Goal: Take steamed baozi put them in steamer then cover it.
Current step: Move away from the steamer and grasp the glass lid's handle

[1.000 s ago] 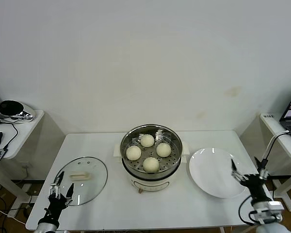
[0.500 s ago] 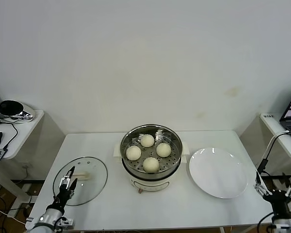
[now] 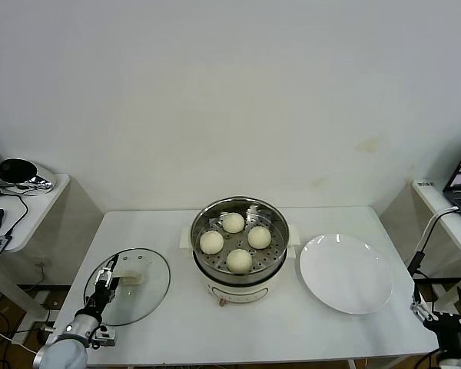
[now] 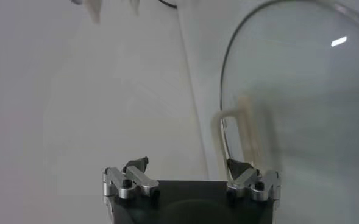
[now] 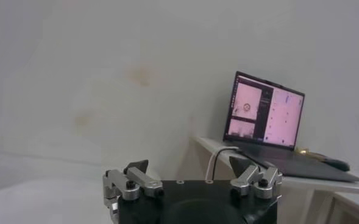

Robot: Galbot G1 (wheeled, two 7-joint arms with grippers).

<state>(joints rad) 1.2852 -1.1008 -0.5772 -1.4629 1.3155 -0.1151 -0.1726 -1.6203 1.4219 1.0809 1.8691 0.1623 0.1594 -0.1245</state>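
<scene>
Several cream-white steamed baozi point(image 3: 239, 260) lie on the perforated tray inside the shiny steel steamer point(image 3: 273, 257) at the table's middle. The cover point(image 3: 142, 296), a clear glass lid with a cream handle point(image 3: 131, 279), rests flat on the table to the steamer's left. My left gripper point(image 3: 107, 277) is open over the lid's left part, just beside the handle. In the left wrist view the glass cover point(image 4: 301, 109) and its handle point(image 4: 231, 131) sit right ahead of one side of the open left gripper point(image 4: 187, 165). My right gripper point(image 3: 443, 311) is open and holds nothing, low beyond the table's front right corner.
A flat white plate point(image 3: 346, 273) lies to the right of the steamer. A side shelf with a dark round device point(image 3: 19, 173) stands at far left. Another shelf with a laptop point(image 5: 264, 119) stands at far right.
My left gripper has advanced over the lid to the handle's side. My right gripper has drawn back from the plate's edge to beyond the table's front right corner.
</scene>
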